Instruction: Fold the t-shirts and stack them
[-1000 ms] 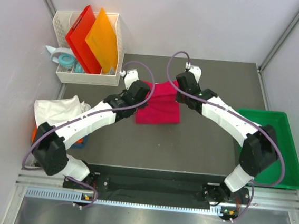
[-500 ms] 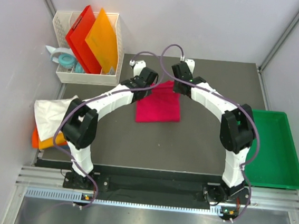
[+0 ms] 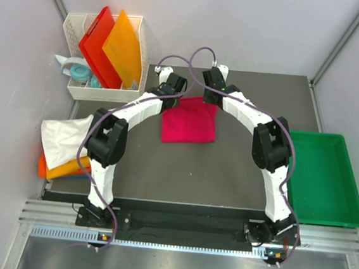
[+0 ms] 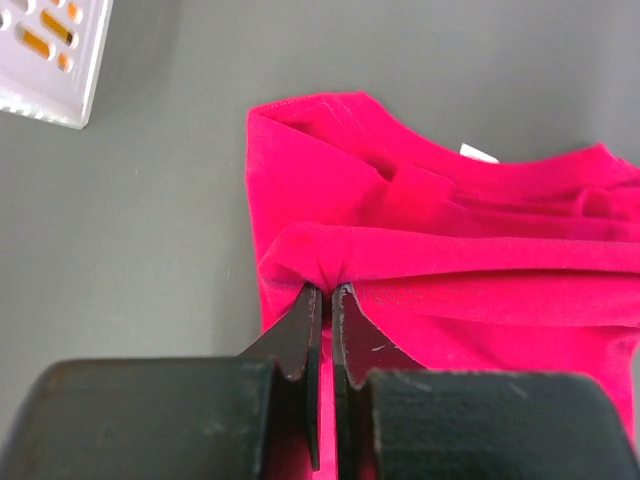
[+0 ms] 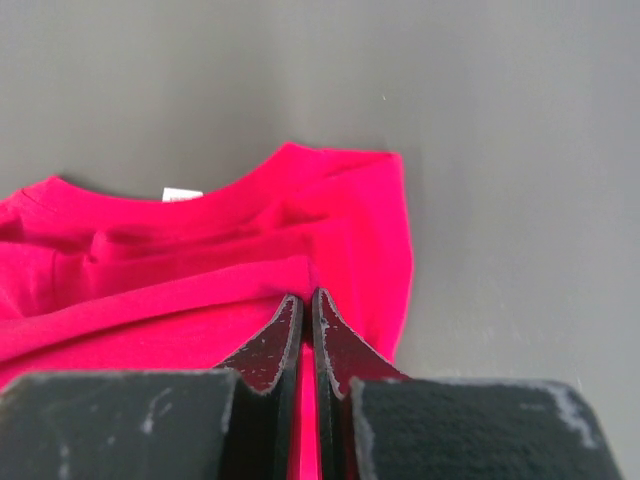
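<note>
Wrist views show left fingers and right fingers each pinching a fold of the shirt near its collar, and the cloth looks limp and light, so paired corner holds seem right.

One crimson t-shirt, several other t-shirts, two boards, one basket, one green tray.
</note>
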You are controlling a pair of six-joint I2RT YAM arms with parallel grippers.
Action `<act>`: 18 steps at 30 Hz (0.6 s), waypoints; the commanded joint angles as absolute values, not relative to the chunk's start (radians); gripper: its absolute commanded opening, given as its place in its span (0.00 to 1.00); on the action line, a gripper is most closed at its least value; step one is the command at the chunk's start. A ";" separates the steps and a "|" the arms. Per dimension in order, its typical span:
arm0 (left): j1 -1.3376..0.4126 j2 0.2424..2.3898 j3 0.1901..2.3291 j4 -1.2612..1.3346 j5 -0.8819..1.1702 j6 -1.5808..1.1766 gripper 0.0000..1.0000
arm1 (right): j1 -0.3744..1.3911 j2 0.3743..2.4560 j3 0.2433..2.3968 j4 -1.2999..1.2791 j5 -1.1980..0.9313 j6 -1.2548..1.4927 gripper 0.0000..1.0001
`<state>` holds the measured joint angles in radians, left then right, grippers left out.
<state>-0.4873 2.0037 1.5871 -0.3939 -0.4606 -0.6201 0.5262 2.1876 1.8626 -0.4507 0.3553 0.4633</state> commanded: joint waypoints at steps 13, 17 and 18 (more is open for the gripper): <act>-0.442 1.919 1.585 -0.295 -0.459 -0.580 0.99 | 0.475 2.067 1.820 -0.292 0.313 0.402 0.70; -0.449 1.868 1.450 -0.233 -0.315 -0.610 0.97 | 0.492 1.955 1.585 -0.184 0.184 0.443 0.15; -0.449 1.867 1.428 -0.204 -0.292 -0.618 0.84 | 0.494 1.954 1.559 -0.157 0.169 0.455 0.00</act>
<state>-0.4412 1.9507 1.5185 -0.3214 -0.4080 -0.5896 0.4709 2.0659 1.6733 -0.2947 0.2699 0.4206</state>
